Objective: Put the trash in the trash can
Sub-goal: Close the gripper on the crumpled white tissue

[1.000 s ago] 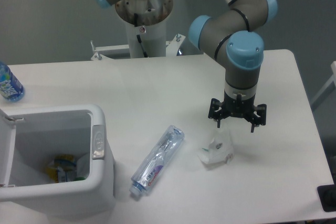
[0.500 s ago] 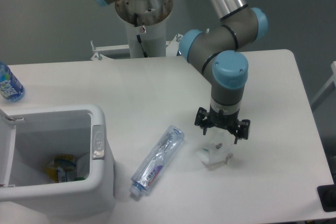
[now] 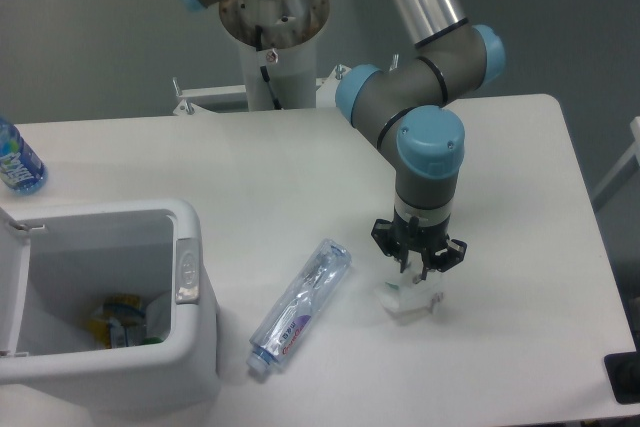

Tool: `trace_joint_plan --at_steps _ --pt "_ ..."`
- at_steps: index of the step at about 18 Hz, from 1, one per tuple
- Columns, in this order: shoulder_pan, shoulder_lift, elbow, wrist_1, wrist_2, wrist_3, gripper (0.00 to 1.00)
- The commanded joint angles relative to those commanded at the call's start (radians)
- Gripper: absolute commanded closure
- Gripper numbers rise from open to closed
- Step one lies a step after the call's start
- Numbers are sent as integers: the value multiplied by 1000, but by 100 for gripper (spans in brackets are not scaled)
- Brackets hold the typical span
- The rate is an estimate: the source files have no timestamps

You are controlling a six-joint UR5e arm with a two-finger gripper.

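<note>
one fixed high view, angled down across table toward arm base

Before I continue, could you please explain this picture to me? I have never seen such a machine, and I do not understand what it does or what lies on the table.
This is a robot arm with grey tubes and blue joints, fixed behind a white table. One fixed camera looks down at it from above and in front. At the arm's end is a two-finger gripper, a kind of mechanical hand. It is right down on a small crumpled white wad of trash; whether it already grips it, I cannot tell. To the left of the wad lies a flattened clear bottle. At the lower left stands an open white trash can with some rubbish inside. An upright water bottle stands at the far left edge.
</note>
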Motion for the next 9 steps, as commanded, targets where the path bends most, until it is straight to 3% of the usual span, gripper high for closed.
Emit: trace_joint_plan --at_steps 6,9 --pt "5 0 159 0 -237 -224 100" --pt "5 17 213 0 -296 -336 100"
